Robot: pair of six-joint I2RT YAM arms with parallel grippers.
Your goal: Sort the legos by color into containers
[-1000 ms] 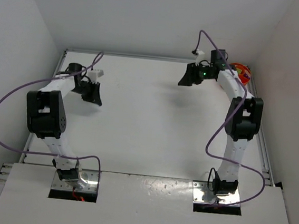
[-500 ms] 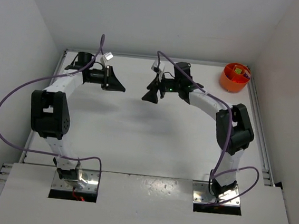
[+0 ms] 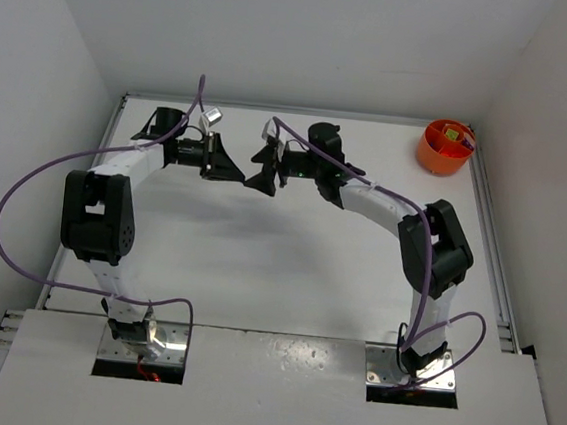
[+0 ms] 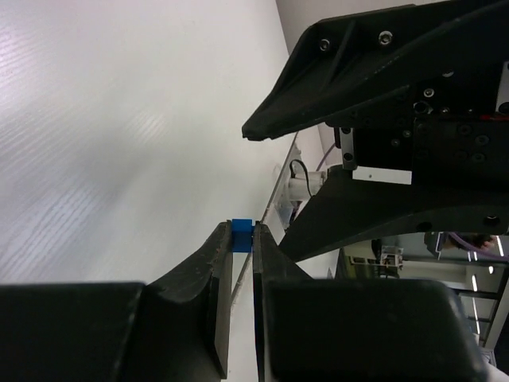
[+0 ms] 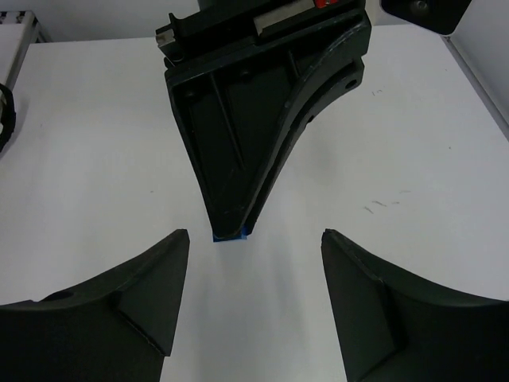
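Two robot arms reach in from the near edge of a white table [image 3: 289, 263] and meet nose to nose at its far middle, raised above the surface.

On the left, the left gripper [image 3: 230, 167] points rightward with its jaws clenched on a tiny blue brick [image 4: 241, 236]. The brick is pinched at the very fingertips and sticks out just past them. That leaves part of it bare, probably so that another gripper can take hold.

Just to the right, the right gripper [image 5: 254, 236] faces it head on. Its jaws are spread wide, and in its own wrist view one finger stands on each side of the left gripper's tip and the brick. They are not touching the brick. This looks like a handover about to happen: the right jaws need to move in and close on the exposed end before the left jaws let go, or the brick could drop to the table.

Far to the right, in the far right corner, sits a round orange tub [image 3: 440, 155] holding a few small coloured pieces [image 3: 457, 137], too small to name. It is well apart from both grippers and on the right arm's side, which probably explains the pass.
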